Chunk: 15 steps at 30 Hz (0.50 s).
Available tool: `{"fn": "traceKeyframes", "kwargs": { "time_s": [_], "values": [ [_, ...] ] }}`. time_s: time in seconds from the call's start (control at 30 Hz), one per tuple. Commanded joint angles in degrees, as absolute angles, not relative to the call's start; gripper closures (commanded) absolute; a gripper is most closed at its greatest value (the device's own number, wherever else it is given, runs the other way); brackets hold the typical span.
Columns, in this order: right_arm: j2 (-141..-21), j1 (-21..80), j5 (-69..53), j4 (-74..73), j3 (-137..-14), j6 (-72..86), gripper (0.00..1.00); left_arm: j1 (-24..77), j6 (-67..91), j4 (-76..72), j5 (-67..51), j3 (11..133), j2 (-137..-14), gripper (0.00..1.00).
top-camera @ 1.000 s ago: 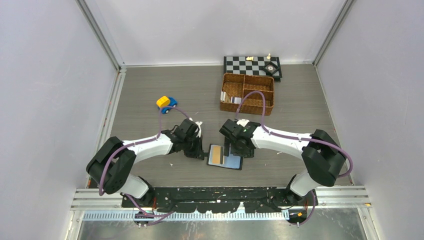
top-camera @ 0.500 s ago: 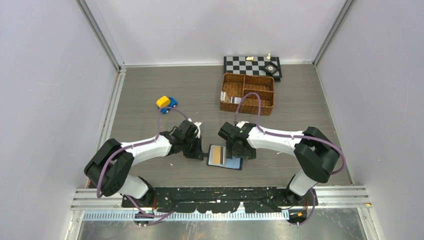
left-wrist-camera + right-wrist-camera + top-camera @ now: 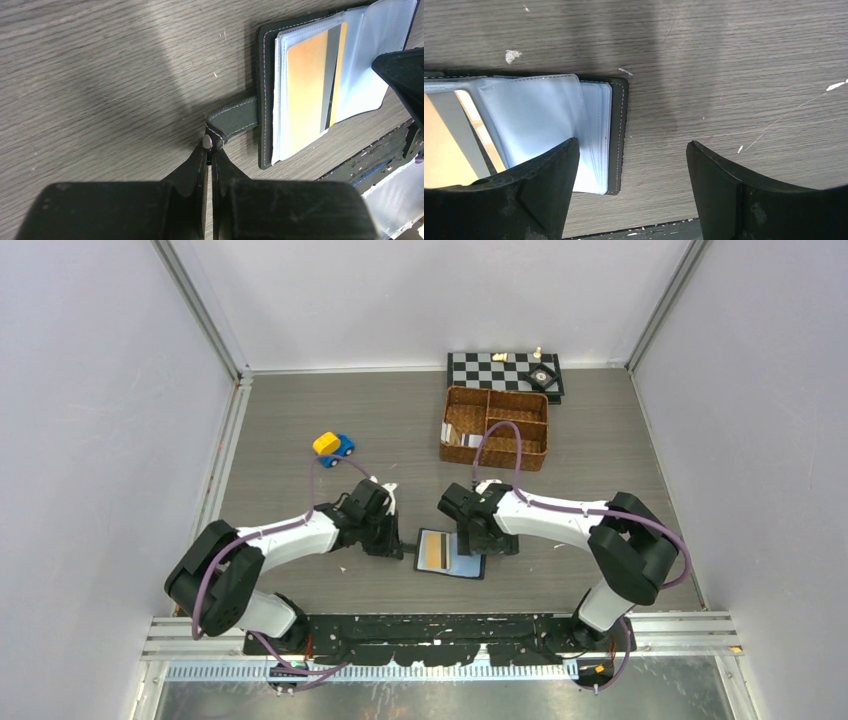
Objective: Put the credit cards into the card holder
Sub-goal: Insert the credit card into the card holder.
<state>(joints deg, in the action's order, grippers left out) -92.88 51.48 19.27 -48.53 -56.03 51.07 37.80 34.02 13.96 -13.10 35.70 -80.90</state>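
The card holder [image 3: 468, 564], a black wallet, lies open on the table near the front edge. A tan-orange credit card [image 3: 432, 550] with a dark stripe sits in its left clear sleeve [image 3: 307, 95]. My left gripper [image 3: 396, 540] is shut on the wallet's snap tab [image 3: 235, 117], jaws pinched at the tab's end [image 3: 209, 145]. My right gripper [image 3: 482, 542] is open over the wallet's right edge [image 3: 619, 135]. One of its fingers [image 3: 549, 175] is over the pale sleeves [image 3: 539, 120], the other [image 3: 719, 175] over bare table. Pale cards [image 3: 461, 437] stand in the basket's left compartment.
A brown wicker divided basket [image 3: 495, 392] stands at the back right, with a chessboard [image 3: 490, 368] and a few pieces behind it. A blue and yellow toy car [image 3: 333, 446] sits at the left middle. The black base rail [image 3: 480, 625] runs along the near edge.
The right arm's elbow has swung a little to the left, its gripper staying over the wallet's right side. The left gripper has shifted slightly and still holds the tab.
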Motion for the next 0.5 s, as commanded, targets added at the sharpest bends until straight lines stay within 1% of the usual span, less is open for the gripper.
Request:
{"fn": "traceKeyframes", "kwargs": {
  "time_s": [0.0, 0.3, 0.47],
  "values": [
    [-91.81, 50.46, 24.11, -53.97, -54.84, 49.71, 0.17, 36.92, 32.08, 17.60, -9.62, 33.90, -80.45, 1.00],
    [-86.41, 48.38, 22.90, -55.54, -56.67, 48.37, 0.17, 36.88, 32.64, 18.03, -9.23, 32.69, -77.62, 1.00],
    [-81.57, 44.05, 19.65, -54.20, -59.47, 42.31, 0.17, 36.83, 33.14, 18.50, -9.51, 31.78, -75.11, 1.00]
  ]
}}
